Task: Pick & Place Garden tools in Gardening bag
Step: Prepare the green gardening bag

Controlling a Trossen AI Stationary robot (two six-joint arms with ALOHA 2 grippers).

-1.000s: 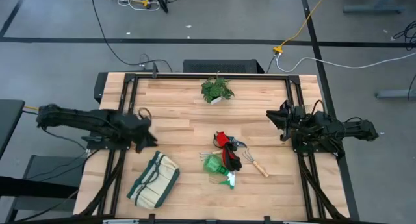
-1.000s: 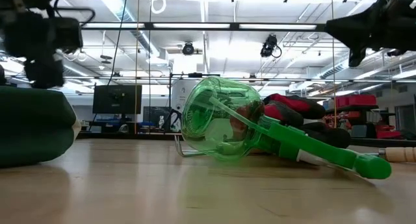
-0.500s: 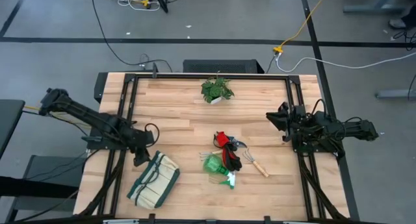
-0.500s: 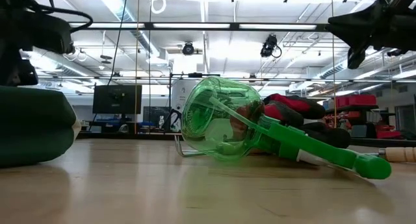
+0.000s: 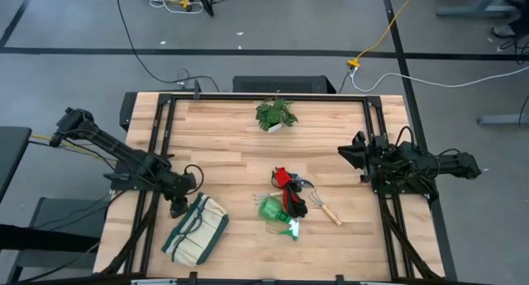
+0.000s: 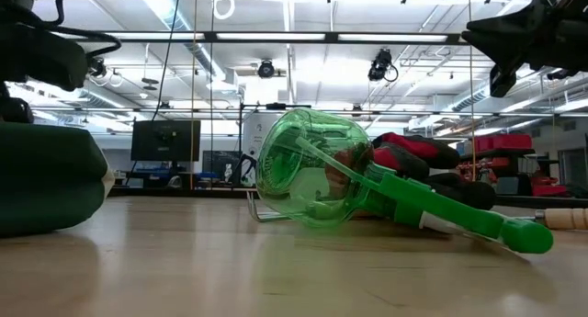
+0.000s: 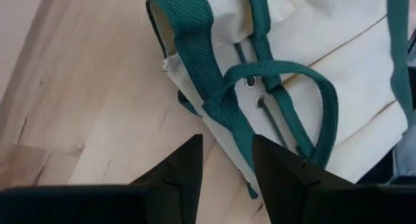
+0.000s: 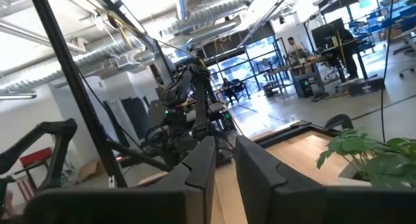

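Fabric bag: cream gardening bag [image 5: 196, 229] with green trim lies flat on the wooden surface [image 5: 231, 136], near the left front corner.
Left end effector: left end effector [image 7: 226, 160] hovers beside the bag's edge, short of the green handle loop [image 7: 279, 94], fingers spread a little, pinching nothing.
Right end effector: right end effector [image 5: 354, 156] waits raised at the right side, fingers nearly pressed together, empty.
Tools: garden tools [image 5: 291, 201] lie heaped mid-surface, well apart from the bag.
Risk, strap: fingers could close on one thin strap, so the limp bag drags or folds shut.
Risk, mouth: a collapsed opening would block tools from entering.
Risk, heap: tangled gloves, pruners and rake may lift together and spill.
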